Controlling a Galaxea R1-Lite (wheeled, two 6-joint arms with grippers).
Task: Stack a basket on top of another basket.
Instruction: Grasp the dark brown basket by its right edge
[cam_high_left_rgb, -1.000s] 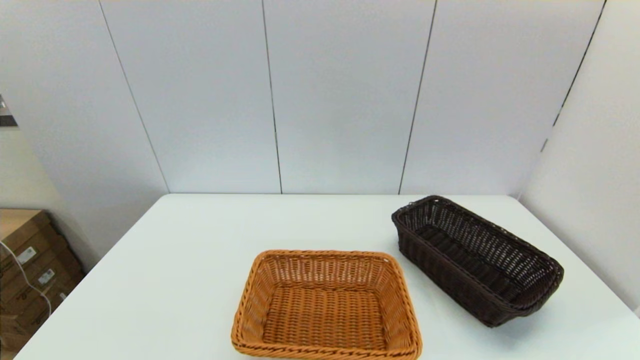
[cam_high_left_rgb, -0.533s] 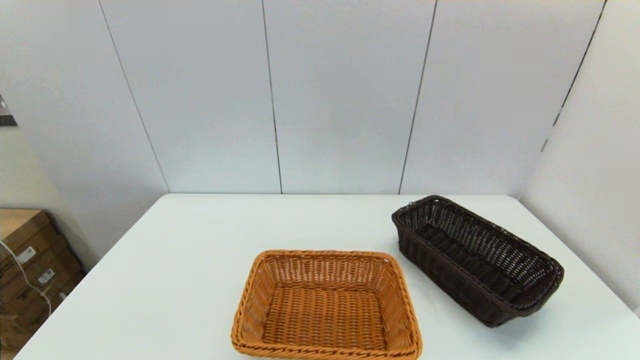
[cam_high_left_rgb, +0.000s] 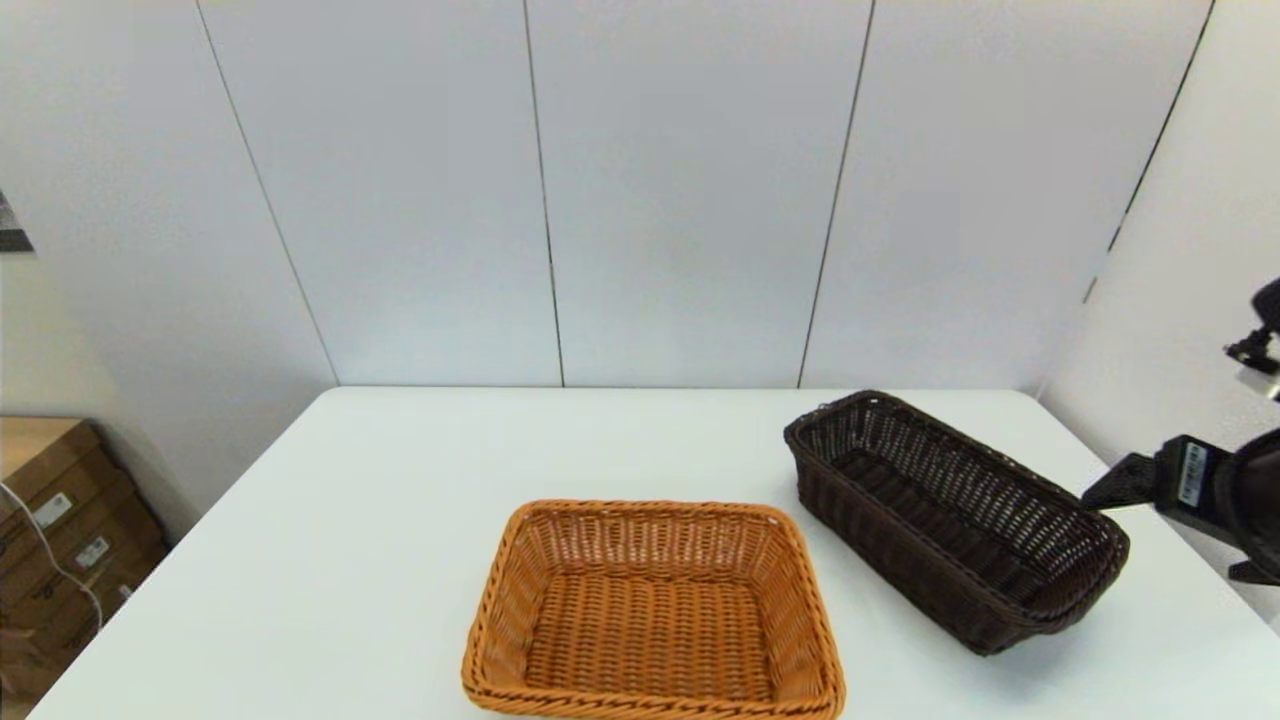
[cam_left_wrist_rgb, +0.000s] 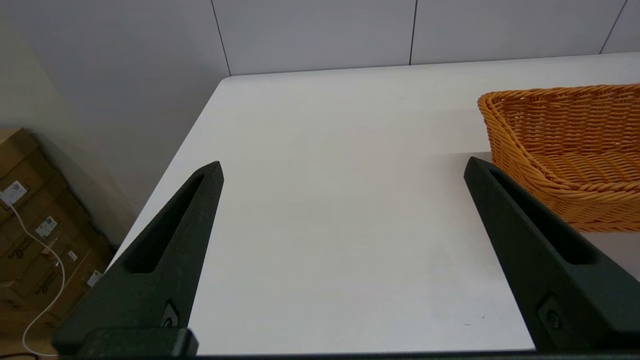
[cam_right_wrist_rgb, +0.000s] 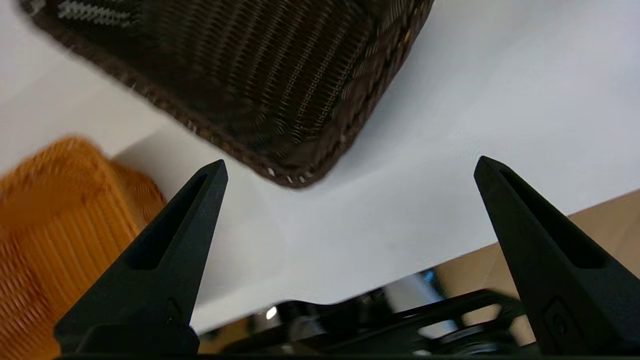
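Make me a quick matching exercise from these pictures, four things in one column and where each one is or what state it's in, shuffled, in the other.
Things:
1. dark brown basket
2. orange-tan basket
3. right hand
4. left hand

Places or states:
A. open, above bare table beside the orange-tan basket
B. on the table's right side, set at an angle
C. open, in the air near the dark brown basket's corner
D. at the table's near edge, middle, empty

Pairs: 1-B, 2-D, 3-C, 4-A

Matte black tapered jaws with slotted sides; barcode label on the right arm (cam_high_left_rgb: 1195, 480).
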